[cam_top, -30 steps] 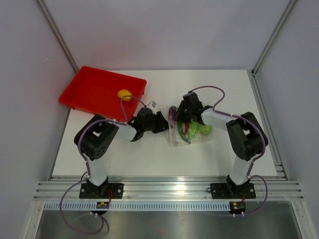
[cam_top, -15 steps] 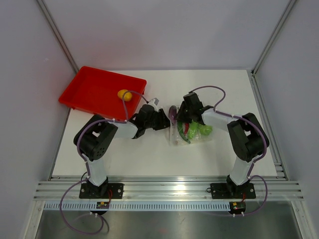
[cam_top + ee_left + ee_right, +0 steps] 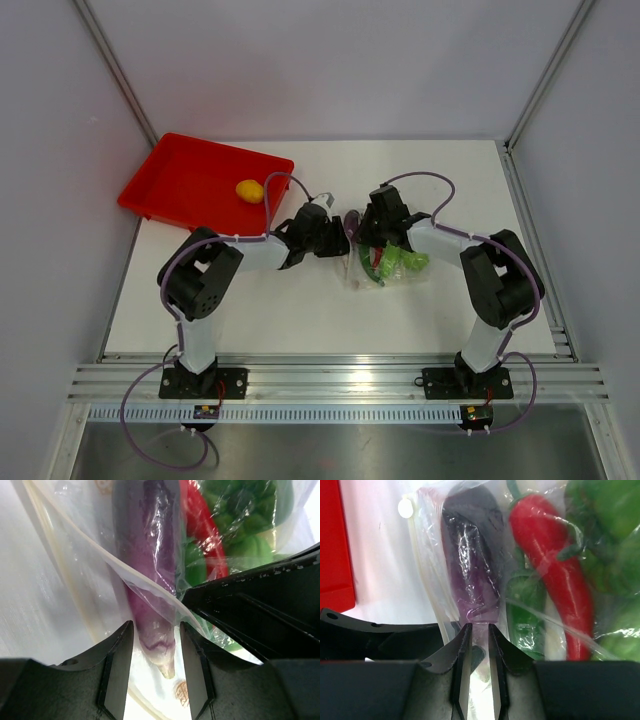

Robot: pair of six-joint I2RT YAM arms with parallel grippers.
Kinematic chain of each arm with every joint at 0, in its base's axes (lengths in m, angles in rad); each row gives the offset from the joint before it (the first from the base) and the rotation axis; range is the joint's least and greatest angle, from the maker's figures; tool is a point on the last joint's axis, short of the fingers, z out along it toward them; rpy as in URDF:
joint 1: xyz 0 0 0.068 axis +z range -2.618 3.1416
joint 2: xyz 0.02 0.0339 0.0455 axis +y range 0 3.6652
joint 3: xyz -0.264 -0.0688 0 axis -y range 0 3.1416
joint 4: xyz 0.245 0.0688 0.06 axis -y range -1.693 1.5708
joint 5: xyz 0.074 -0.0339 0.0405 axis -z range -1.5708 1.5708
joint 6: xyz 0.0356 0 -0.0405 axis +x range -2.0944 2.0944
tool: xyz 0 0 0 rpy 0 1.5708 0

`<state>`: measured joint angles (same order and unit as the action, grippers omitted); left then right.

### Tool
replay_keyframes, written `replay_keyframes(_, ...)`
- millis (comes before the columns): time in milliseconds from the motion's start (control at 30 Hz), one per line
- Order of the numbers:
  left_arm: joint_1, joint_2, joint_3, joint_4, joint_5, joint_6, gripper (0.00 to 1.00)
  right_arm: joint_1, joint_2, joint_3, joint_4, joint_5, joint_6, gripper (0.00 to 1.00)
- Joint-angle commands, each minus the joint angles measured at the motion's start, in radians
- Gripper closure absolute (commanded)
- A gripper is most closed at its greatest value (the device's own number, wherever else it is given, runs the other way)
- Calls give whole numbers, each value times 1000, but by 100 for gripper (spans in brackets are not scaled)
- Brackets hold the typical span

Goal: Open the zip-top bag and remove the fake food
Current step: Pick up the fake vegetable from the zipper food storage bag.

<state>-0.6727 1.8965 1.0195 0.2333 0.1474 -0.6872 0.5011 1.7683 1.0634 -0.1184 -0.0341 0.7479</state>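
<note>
The clear zip-top bag [image 3: 385, 274] lies mid-table with green pieces [image 3: 405, 262], a red chili [image 3: 555, 555] and the long purple eggplant [image 3: 349, 228] inside. My left gripper [image 3: 330, 238] is at the bag's left edge. In the left wrist view it [image 3: 156, 630] is open, with its jaws on either side of the eggplant's [image 3: 150, 555] tip inside the bag's mouth. My right gripper [image 3: 375, 232] [image 3: 479, 627] is shut on a fold of the bag's film [image 3: 427, 580] just below the eggplant [image 3: 470, 545]. The round yellow fruit [image 3: 250, 190] lies in the red tray [image 3: 180, 165].
The red tray stands at the back left, and its edge shows in the right wrist view [image 3: 335, 545]. The two grippers nearly face each other across the bag's mouth. The right gripper's black body [image 3: 265, 610] fills the right of the left wrist view. Metal frame posts stand at the table's back corners.
My left gripper has moved only a little, at the bag's mouth, around the eggplant's tip. The right gripper has stayed on the bag.
</note>
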Motion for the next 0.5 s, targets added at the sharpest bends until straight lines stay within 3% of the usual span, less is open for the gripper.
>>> replay_keyframes(0,-16,12,48,-49,-61,48,55,-6,-4,18,-13,26,-15,74)
replay_keyframes(333,-70,52,152,-192,-183,112,57,-6,45,41,-20,-1,-16,75)
replay_keyframes(467,-70,53,156,-190,-181,115,71,-6,34,37,-18,6,-18,75)
